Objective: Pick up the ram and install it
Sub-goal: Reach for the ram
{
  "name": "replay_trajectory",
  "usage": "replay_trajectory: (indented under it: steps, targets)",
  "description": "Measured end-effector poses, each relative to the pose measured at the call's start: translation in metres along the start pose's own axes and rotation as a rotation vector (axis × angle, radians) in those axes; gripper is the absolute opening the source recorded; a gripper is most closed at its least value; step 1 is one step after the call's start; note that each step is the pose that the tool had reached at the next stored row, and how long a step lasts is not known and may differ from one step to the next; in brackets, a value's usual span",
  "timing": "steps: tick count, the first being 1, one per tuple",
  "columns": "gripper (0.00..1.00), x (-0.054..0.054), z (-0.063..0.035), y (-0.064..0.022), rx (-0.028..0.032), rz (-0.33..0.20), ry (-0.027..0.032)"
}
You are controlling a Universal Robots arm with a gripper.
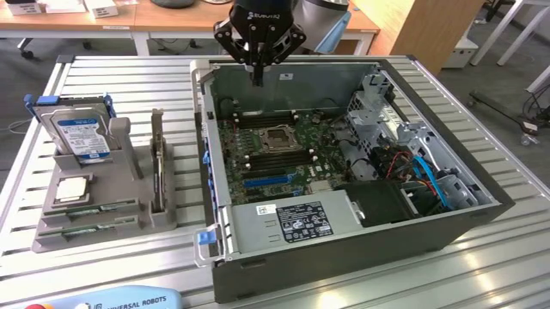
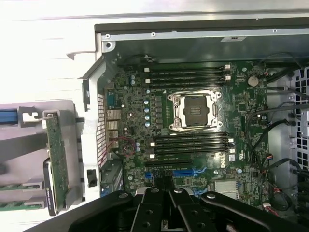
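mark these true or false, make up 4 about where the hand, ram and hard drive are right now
1. The hand is shut with no ram in it. True.
2. The hand hangs over the grey holder. False: it hangs over the far end of the open computer case.
3. The hard drive stands upright in the grey holder. True.
4. The ram is seated in the motherboard. False: the green sticks lie in the holder, and the memory slots look empty.
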State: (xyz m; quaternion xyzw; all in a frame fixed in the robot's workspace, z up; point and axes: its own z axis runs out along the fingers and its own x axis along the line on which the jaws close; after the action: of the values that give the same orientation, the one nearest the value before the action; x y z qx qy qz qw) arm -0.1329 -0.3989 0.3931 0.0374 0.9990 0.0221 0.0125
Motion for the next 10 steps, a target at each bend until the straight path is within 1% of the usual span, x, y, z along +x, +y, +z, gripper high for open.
replay_trajectory:
  steps: [10]
  targets:
    - [0.10,0.016,0.0001,-0.0012,0.0000,0.000,0.0000]
